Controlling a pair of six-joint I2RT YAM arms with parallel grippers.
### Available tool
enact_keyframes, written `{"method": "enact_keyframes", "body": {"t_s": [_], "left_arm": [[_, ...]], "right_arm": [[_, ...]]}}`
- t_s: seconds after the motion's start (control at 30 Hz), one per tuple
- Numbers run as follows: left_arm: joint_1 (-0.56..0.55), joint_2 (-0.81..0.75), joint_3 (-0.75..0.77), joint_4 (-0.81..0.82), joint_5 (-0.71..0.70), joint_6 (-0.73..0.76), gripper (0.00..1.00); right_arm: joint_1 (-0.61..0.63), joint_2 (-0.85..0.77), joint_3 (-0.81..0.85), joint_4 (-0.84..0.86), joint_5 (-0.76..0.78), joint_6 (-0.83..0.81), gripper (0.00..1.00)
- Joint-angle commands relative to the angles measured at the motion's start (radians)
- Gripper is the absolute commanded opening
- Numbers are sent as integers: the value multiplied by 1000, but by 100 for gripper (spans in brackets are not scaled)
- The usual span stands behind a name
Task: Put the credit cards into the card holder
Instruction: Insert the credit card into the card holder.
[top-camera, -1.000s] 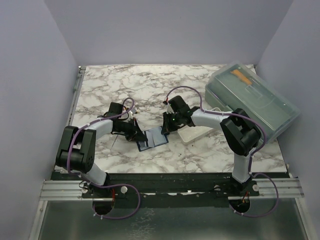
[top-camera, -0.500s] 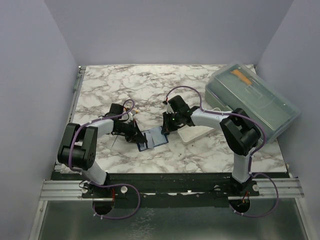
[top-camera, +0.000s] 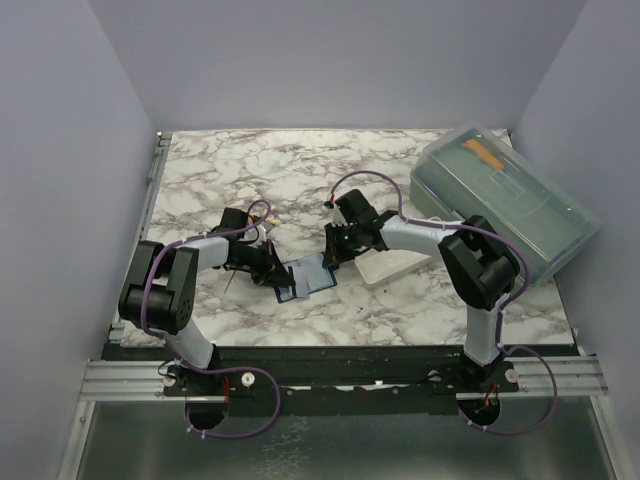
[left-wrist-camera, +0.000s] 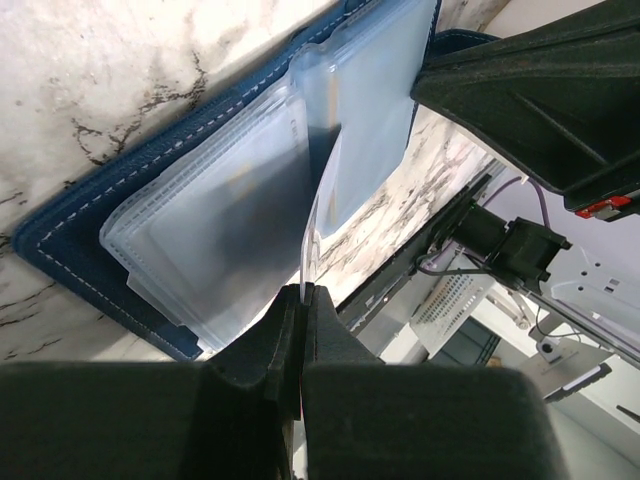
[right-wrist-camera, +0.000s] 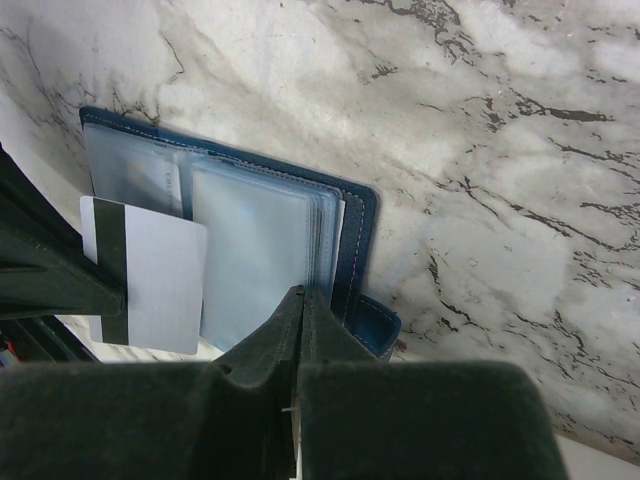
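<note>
The navy card holder (top-camera: 308, 277) lies open on the marble, its clear sleeves fanned out (left-wrist-camera: 210, 220). My left gripper (left-wrist-camera: 303, 290) is shut on the pale bluish-grey card (left-wrist-camera: 310, 240), seen edge-on above the sleeves. In the right wrist view this card (right-wrist-camera: 150, 275) shows its black stripe and overlaps the holder's left side (right-wrist-camera: 355, 240). My right gripper (right-wrist-camera: 302, 292) is shut on the edge of the clear sleeves, holding the holder open. In the top view the left gripper (top-camera: 272, 268) and the right gripper (top-camera: 335, 256) flank the holder. I cannot clearly see the golden-tan card.
A white tray (top-camera: 388, 268) lies just right of the holder, under my right arm. A large grey-green translucent box (top-camera: 505, 200) with an orange strip (top-camera: 482, 152) stands at the back right. Marble table edge runs along the front (top-camera: 400, 340).
My left arm has shifted slightly, with the card still in its gripper at the holder. The right gripper and the holder have stayed put.
</note>
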Motion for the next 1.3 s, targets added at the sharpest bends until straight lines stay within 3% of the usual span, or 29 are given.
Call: {"method": "enact_keyframes", "body": {"t_s": [0.0, 0.4, 1.27], "left_arm": [[1, 25, -7, 31, 3, 0, 0], [1, 7, -41, 230, -26, -157, 0], [-6, -86, -302, 749, -125, -471, 0]], "right_arm": [[-22, 59, 3, -44, 45, -54, 2], [-22, 71, 18, -49, 38, -63, 3], [-22, 61, 4, -35, -4, -51, 5]]}}
